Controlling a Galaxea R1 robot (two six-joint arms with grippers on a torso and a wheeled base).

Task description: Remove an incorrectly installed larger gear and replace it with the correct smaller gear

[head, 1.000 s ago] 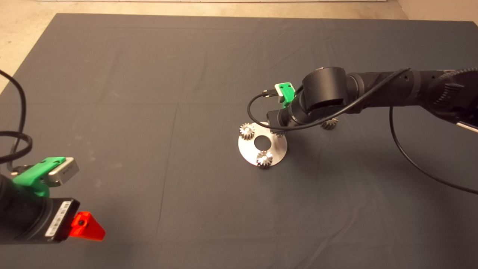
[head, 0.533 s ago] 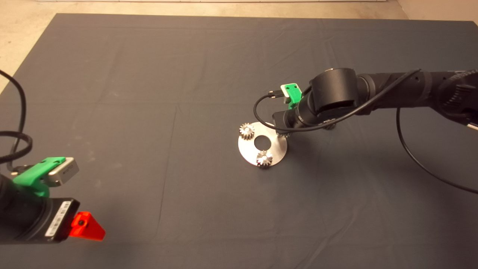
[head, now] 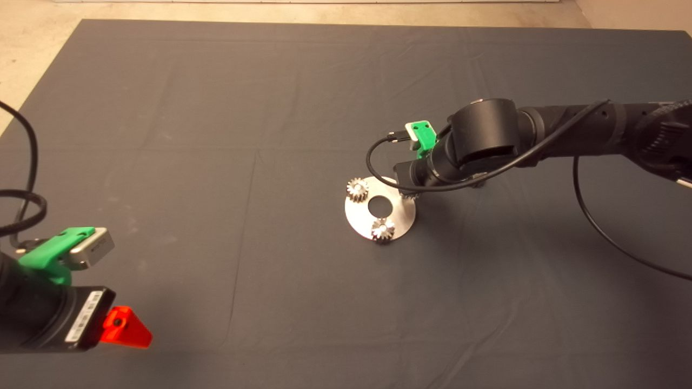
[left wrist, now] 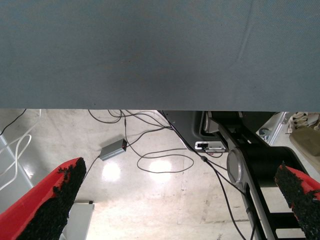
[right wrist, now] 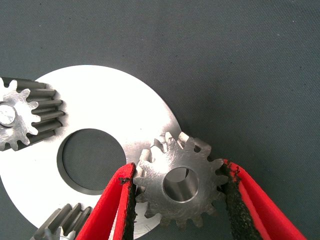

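My right gripper (right wrist: 178, 172) is shut on the larger gear (right wrist: 170, 185), its red fingers (right wrist: 112, 210) pressing the teeth on both sides. The gear sits over the right edge of the round silver disc (right wrist: 107, 107), and a bit of a peg shows off-centre through its hole. I cannot tell whether it rests on the disc. In the head view the right arm (head: 476, 140) covers this gear. The smaller gear (head: 478, 185) lies on the mat right of the disc (head: 359, 219), mostly under the arm. My left gripper (head: 127, 329) is parked at the lower left, open.
Two small gears stand on pegs on the disc, one at its left (head: 357, 189) and one at its front (head: 383, 229). A black cable (head: 605, 232) loops from the right arm over the mat. The left wrist view shows the mat edge and floor cables.
The right arm has shifted a little to the right over the disc's right edge and now covers the gear lying on the mat. The left arm has not moved.
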